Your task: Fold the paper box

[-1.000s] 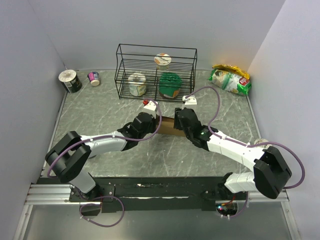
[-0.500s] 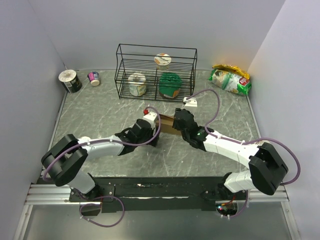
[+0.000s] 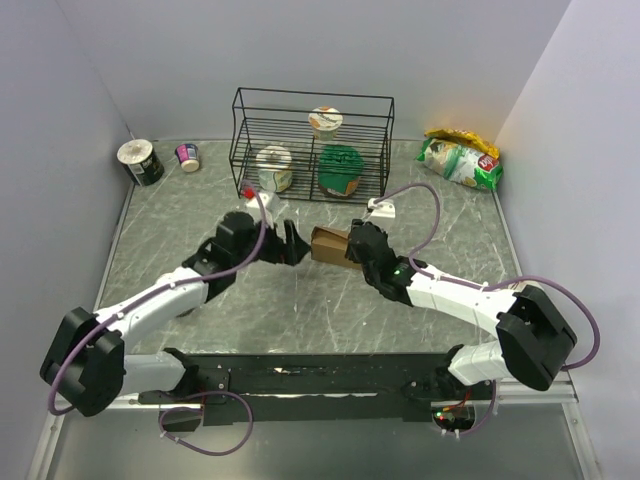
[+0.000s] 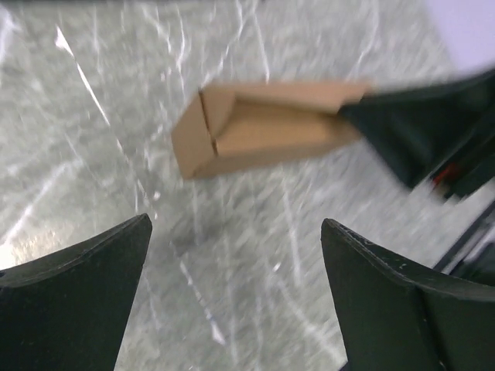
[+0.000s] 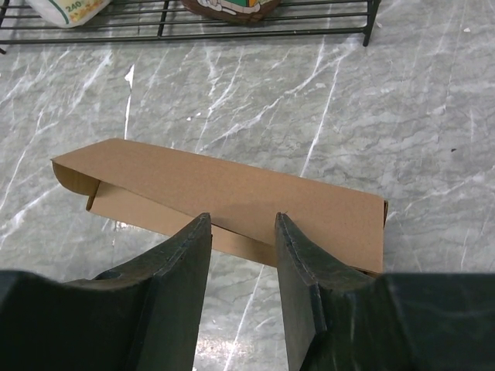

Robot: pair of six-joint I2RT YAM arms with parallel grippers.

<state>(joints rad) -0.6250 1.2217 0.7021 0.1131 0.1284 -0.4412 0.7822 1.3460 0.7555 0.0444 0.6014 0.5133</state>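
Note:
The paper box (image 3: 327, 244) is a small brown oblong lying flat mid-table, its lid flap folded over. It also shows in the left wrist view (image 4: 263, 127) and the right wrist view (image 5: 224, 189). My left gripper (image 3: 286, 243) stands open just left of the box, apart from it, with only table between its fingertips (image 4: 236, 222). My right gripper (image 3: 352, 250) is at the box's right end. Its fingers are parted and their tips (image 5: 241, 219) rest at the near edge of the lid; nothing is clamped between them.
A black wire rack (image 3: 312, 145) holding cups and a green tub stands behind the box. A black tub with a white lid and a small cup (image 3: 188, 157) sit at the back left, and a snack bag (image 3: 460, 158) at the back right. Walls close in both sides.
My left gripper opened and drew back to the left. My right gripper stayed on the box, which shifted slightly left.

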